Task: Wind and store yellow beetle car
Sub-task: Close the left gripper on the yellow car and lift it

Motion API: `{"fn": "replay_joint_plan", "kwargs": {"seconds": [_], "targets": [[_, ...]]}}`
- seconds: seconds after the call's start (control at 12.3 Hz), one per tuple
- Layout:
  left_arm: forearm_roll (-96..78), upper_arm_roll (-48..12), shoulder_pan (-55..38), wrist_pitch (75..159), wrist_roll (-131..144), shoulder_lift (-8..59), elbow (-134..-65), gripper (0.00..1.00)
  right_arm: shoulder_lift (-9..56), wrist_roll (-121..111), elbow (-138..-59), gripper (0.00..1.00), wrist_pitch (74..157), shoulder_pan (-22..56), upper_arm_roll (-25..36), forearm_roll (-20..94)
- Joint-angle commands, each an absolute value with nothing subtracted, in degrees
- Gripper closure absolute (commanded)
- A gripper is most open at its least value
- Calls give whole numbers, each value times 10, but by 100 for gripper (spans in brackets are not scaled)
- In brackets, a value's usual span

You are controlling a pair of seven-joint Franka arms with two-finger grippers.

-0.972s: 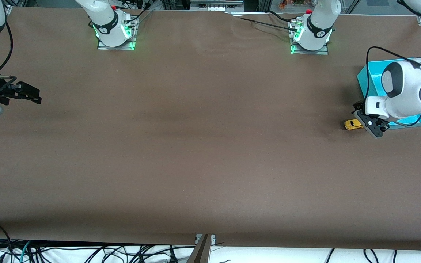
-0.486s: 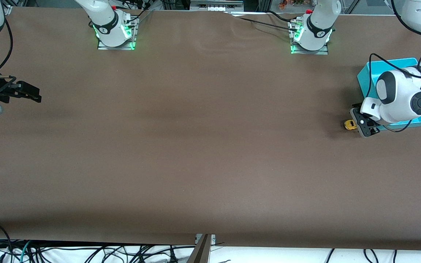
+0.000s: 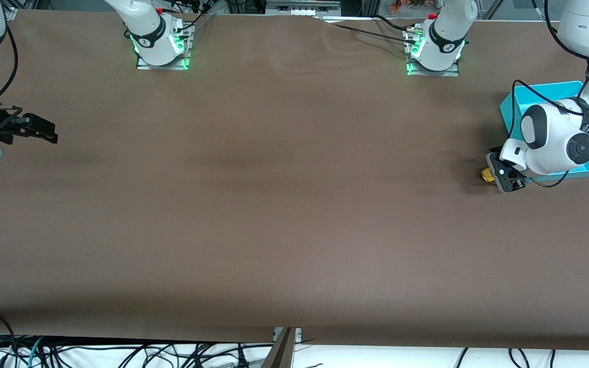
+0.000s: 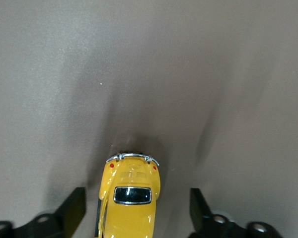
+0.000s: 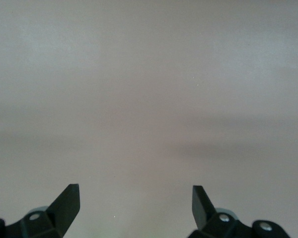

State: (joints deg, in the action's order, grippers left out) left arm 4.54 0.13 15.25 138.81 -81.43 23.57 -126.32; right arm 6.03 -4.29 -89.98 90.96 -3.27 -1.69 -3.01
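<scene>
Item: yellow beetle car [image 4: 130, 198]. A small bright-yellow toy with a rounded body, a dark window, a chrome bumper and two red lamps at the visible end. It stands on its wheels on the brown table [image 3: 284, 204] toward the left arm's end, just beside the teal bin [image 3: 517, 105] and a little nearer to the front camera than it. In the front view only a sliver of yellow [image 3: 486, 175] shows past the gripper.

Item: left gripper [image 3: 501, 176]. Lowered over the car, at table level. In the left wrist view its two black fingers [image 4: 72, 210] stand spread on either side of the car body with a gap on each side; neither touches the toy.

Item: right gripper [image 3: 44, 134]. Waits over the table's edge at the right arm's end, well apart from the car. In the right wrist view its fingers [image 5: 67, 201] are spread wide with only bare table between them.

Item: teal bin. An open rectangular container, partly covered by the left arm's wrist; its contents cannot be made out.
</scene>
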Motion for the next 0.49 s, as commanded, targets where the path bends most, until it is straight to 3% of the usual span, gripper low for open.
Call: {"fn": "replay_joint_plan", "kwargs": {"seconds": [0.0,0.08,0.4], "targets": [[52,-3,160,1392,-865,220,-1269,79,53,-37,-903,0,903,-37,-20,-29],[53,-3,159,1390,-881,214,-1269,100,53,-37,-903,0,903,-37,-20,-29],[51,-7,150,1361,-884,162,-1264,100,53,-37,-903,0,903,-36,-20,-29]]}}
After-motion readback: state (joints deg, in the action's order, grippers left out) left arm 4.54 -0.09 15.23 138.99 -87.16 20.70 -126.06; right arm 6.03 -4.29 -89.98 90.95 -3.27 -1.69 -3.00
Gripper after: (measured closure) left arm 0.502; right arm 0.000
